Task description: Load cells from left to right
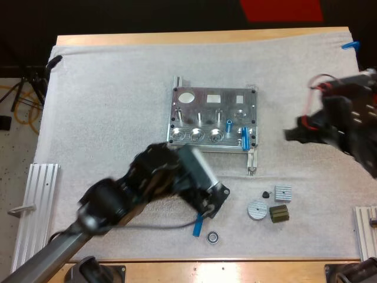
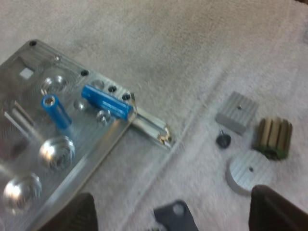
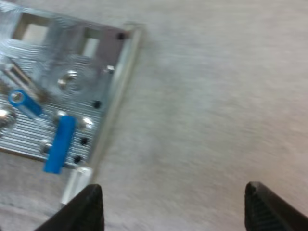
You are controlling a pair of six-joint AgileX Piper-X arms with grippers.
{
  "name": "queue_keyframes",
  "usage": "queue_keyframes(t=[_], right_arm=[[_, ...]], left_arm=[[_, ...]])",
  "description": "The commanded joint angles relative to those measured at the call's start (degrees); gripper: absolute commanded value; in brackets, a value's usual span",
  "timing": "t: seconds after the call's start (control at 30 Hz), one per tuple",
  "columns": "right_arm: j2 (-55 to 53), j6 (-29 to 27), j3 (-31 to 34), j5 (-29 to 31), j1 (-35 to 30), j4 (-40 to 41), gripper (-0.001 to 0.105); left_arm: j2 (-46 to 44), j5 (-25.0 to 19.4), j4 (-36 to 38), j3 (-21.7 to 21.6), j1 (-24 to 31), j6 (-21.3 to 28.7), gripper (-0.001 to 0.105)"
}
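Silver fixture (image 1: 213,119) showing fine machined ridges is carrying a bright blue cylinder (image 1: 229,124) and blue bar (image 1: 245,137); at its 5 o'clock, an olive ribbed block (image 1: 279,213) and striped silver disc (image 1: 256,209) are lying on the white mat (image 1: 118,88).

high: behind both arms, faces forward and down, far off, takes in the whole mat (image 1: 118,88) | left wrist: close over metal fixture (image 2: 86,139), oblique | right wrist: close, steep down beside fixture's edge | shared by all: fixture's end with blue bar (image 1: 245,138)
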Motion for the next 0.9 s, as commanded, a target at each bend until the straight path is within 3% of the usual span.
queue_keyframes(t=[0.0, 0.17, 0.33, 0.5, 0.7, 0.87], right_arm=[[-2.97, -0.79, 0.87, 0.44, -1.45, 1.43, 0.061], [-9.53, -0.79, 4.49, 0.44, -3.94, 3.4, 0.061], [-14.11, -0.79, 8.09, 0.62, -4.12, 3.6, 0.061], [-15.44, -0.61, 9.2, 0.62, -4.12, 3.7, 0.061], [-15.43, -0.83, 9.2, 0.62, -4.12, 4.21, 0.061], [-15.6, -0.58, 9.2, 0.62, -4.28, 4.4, 0.061]], left_arm=[[2.76, 0.52, -0.93, -2.42, -0.19, -0.64, 0.065], [11.82, 1.1, -0.93, -8.02, -3.45, -0.33, 0.065], [21.1, -7.32, -0.93, -12.81, -7.76, -1.51, 0.065], [30.93, -10.79, -0.93, -18.26, -7.67, -6.28, 0.065], [39.37, -17.82, -0.93, -24.3, -7.29, -6.29, 0.065], [43.66, -18.13, -0.44, -27.22, -4.69, -10.81, 0.063]])
